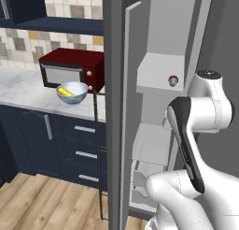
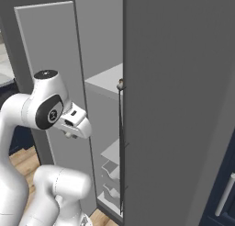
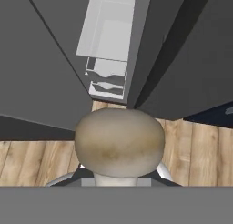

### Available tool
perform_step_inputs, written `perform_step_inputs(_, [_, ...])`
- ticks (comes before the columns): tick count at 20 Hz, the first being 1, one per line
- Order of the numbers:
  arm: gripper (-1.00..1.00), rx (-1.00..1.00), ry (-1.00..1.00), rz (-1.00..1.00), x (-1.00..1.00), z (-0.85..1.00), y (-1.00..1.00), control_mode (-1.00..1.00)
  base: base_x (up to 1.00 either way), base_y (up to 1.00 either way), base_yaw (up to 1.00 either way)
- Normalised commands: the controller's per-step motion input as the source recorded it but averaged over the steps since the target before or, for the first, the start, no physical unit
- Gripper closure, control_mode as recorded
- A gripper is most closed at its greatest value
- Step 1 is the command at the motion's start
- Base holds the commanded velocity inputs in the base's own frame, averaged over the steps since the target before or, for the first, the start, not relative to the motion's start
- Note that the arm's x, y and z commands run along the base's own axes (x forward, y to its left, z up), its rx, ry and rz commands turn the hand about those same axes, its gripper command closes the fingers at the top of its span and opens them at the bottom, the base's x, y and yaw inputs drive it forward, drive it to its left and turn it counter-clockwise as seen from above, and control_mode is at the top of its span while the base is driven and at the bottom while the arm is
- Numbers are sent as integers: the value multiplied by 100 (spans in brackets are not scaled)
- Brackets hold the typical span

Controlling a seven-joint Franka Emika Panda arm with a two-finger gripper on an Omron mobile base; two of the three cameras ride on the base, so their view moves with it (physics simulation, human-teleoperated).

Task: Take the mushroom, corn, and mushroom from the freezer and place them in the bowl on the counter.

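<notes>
A tan-capped mushroom (image 3: 119, 143) fills the lower middle of the hand view, and my gripper (image 3: 119, 176) is shut on its pale stem, pointing down at the wooden floor in front of the open freezer (image 1: 158, 61). The mushroom hides most of the fingers. Another small mushroom (image 1: 173, 80) sits at the front edge of a freezer shelf, and it shows again as a mushroom (image 2: 120, 85) in the right base view. On the counter (image 1: 23, 91), the bowl (image 1: 72, 93) stands in front of the microwave with the yellow corn (image 1: 65, 91) inside it.
A dark red microwave (image 1: 70, 68) stands behind the bowl. The freezer door (image 1: 112, 112) stands open between counter and shelves, its thin dark handle (image 1: 98, 154) facing the navy drawers (image 1: 84, 149). Pale freezer drawers (image 3: 107, 77) lie low inside.
</notes>
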Motion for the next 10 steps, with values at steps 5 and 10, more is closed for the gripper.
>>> perform_step_inputs(5, [100,0,0,0,0,0,0,100,-67,2,0])
perform_step_inputs(10, [100,0,0,0,0,0,0,100,-71,24,0])
